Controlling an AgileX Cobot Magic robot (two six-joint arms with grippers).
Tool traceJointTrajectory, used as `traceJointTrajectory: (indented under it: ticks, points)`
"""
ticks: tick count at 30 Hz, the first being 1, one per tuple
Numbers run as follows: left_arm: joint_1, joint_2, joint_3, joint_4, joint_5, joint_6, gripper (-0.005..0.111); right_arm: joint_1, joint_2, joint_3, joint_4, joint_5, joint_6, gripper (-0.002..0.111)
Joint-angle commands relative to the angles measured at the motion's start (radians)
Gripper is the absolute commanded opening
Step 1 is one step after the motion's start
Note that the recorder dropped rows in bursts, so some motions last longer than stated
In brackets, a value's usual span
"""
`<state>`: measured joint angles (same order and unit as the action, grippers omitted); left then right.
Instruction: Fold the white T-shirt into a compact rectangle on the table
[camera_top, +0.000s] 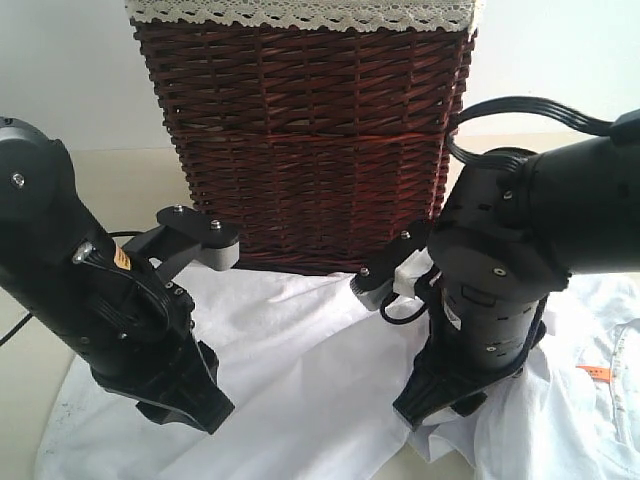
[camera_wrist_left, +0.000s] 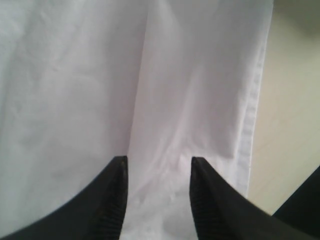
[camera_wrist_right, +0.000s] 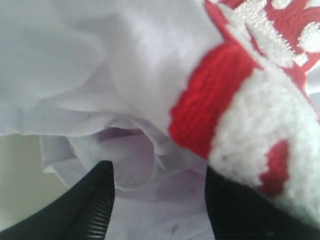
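Table (camera_top: 120, 175): pale and flat, it carries everything. The wicker basket (camera_top: 310, 140) stands at the back with its lace-edged liner (camera_top: 300, 12) over the rim. We judge it sits clear of the folding area, though the shirt's far edge lies right at its foot.

The white T-shirt (camera_top: 300, 380) lies spread but rumpled on the table in front of the basket, not yet a rectangle. Both arms hover above it, one on each side. We read this as a set-up for a two-point pick along one edge.

Left gripper (camera_wrist_left: 159, 165): jaws parted, nothing pinched. It is poised over smooth cloth just beside the stitched hem (camera_wrist_left: 252, 115), with bare table beyond the hem.

Right gripper (camera_wrist_right: 159, 170): jaws likewise parted and empty. A bunched fold of cloth sits just ahead between them, and the red chest band (camera_wrist_right: 210, 105) with its fluffy white letters lies beside that fold.

The orange neck tag (camera_top: 593, 373) shows near the exterior view's right edge, apart from both grippers.
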<state>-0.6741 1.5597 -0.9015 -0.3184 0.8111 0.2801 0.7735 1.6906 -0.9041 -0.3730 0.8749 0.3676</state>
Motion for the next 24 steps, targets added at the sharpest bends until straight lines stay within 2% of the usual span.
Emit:
traceJointTrajectory:
  ticks: [1,3,6,8,17,24]
  points:
    - [-0.006,-0.001,0.002,-0.011,0.007,0.005,0.041,0.000,0.046,-0.008,0.042,-0.034,0.000,0.050]
    - [-0.006,-0.001,0.002,-0.011,0.009,0.005,0.041,0.000,0.093,-0.008,0.026,-0.013,0.000,0.038]
    - [-0.006,-0.001,0.002,-0.011,0.009,0.005,0.041,0.000,0.119,-0.010,0.007,0.009,-0.006,0.013]
    - [-0.006,-0.001,0.002,-0.011,0.009,0.005,0.041,0.000,0.103,-0.014,0.012,0.030,-0.035,0.000]
    - [-0.006,-0.001,0.002,-0.014,0.005,0.005,0.041,0.000,0.001,-0.123,0.085,0.308,-0.284,0.000]
    - [-0.006,-0.001,0.002,-0.014,0.002,0.008,0.041,0.000,-0.094,-0.165,0.188,0.346,-0.440,0.000]
